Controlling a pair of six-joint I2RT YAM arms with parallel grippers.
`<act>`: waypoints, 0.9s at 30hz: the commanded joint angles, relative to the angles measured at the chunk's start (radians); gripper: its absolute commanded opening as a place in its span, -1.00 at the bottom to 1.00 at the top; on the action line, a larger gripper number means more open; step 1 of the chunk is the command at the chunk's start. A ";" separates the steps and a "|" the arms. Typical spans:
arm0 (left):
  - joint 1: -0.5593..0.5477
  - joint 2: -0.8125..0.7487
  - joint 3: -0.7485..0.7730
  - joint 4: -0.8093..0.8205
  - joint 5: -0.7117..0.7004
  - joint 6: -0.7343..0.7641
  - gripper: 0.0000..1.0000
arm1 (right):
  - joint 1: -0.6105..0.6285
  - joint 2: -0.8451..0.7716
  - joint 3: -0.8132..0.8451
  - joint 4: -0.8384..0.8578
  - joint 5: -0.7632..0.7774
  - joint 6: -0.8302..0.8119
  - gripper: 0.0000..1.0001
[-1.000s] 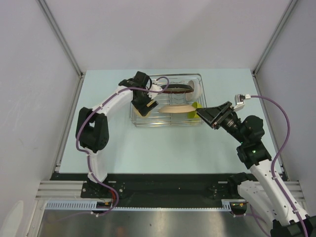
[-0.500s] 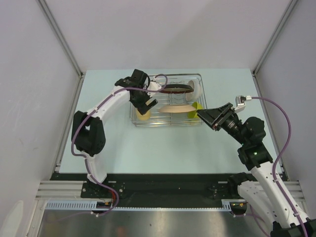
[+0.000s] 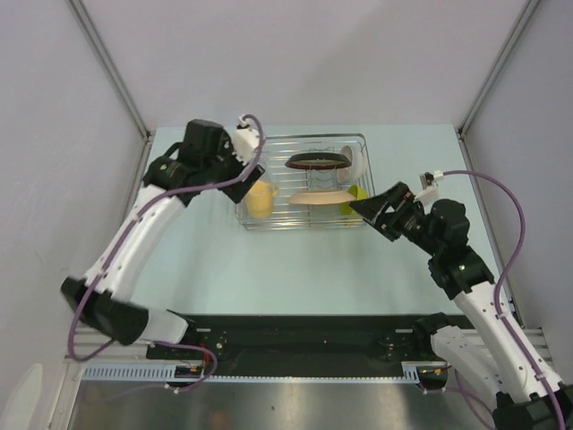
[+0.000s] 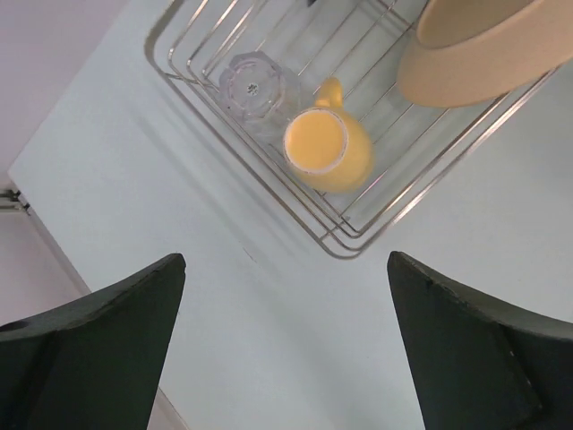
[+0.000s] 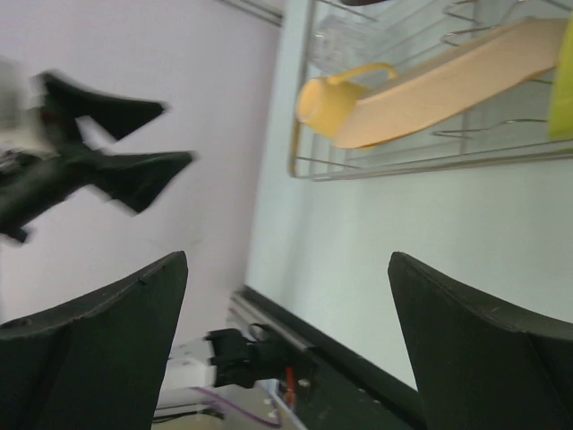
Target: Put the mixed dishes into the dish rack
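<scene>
The dish rack [image 3: 304, 217] [image 4: 269, 184] [image 5: 403, 161] sits mid-table. Inside it the yellowish handled cup [image 3: 260, 200] [image 4: 329, 150] [image 5: 324, 100] lies in the near left corner, beside the clear glass [image 4: 252, 85]. The beige plate [image 3: 320, 197] [image 4: 474, 54] [image 5: 448, 81] leans in the tines. Behind it are the dark-red-rimmed plate [image 3: 315, 161] and the white bowl [image 3: 355, 161]. My left gripper [image 3: 242, 186] [image 4: 285, 260] hangs open and empty over the table off the rack's left corner. My right gripper [image 3: 369, 219] [image 5: 286, 257] is open and empty at the rack's right end.
A yellow-green object [image 3: 356, 193] [image 5: 562, 90] stands at the rack's right side. The table's black front rail [image 5: 358, 358] runs below the right gripper. White walls close in both sides.
The left arm has pulled up and left out of the rack, leaving the yellow cup lying uncovered there. The right arm shifted slightly.
</scene>
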 commanded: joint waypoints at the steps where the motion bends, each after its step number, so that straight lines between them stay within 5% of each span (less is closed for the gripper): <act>1: 0.007 -0.170 -0.080 -0.014 0.050 -0.141 0.99 | 0.119 0.088 0.202 -0.329 0.285 -0.271 0.99; 10: 0.090 -0.397 -0.298 0.056 0.078 -0.276 1.00 | 0.270 0.234 0.388 -0.507 0.596 -0.457 0.99; 27: 0.118 -0.511 -0.433 0.137 0.080 -0.389 0.99 | 0.295 0.215 0.434 -0.544 0.622 -0.541 0.99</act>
